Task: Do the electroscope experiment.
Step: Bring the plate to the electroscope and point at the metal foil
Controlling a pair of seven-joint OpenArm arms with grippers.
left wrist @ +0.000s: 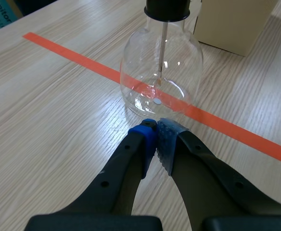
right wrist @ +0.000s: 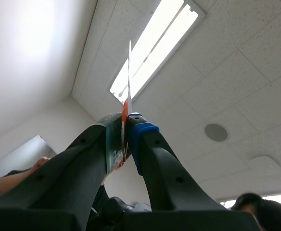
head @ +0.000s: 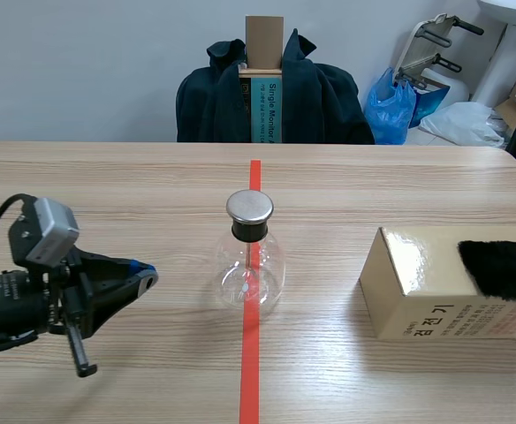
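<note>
The electroscope (head: 250, 256) is a clear glass flask with a black stopper, a round metal cap and a thin rod inside. It stands on the red tape line at mid-table. My left gripper (head: 147, 276) hovers low over the table to its left, shut with nothing held. In the left wrist view the electroscope (left wrist: 162, 72) stands just ahead of the left gripper (left wrist: 156, 127) without touching it. The right gripper (right wrist: 126, 130) points up at the ceiling, shut on a thin white and orange sheet (right wrist: 129, 72) seen edge-on. The right gripper is outside the scene view.
A tan cardboard box (head: 426, 296) sits at the right with a black furry cloth (head: 504, 268) on top. Behind the far table edge is a chair draped with a dark jacket (head: 311, 97). A person's arm (right wrist: 10, 180) shows low in the right wrist view.
</note>
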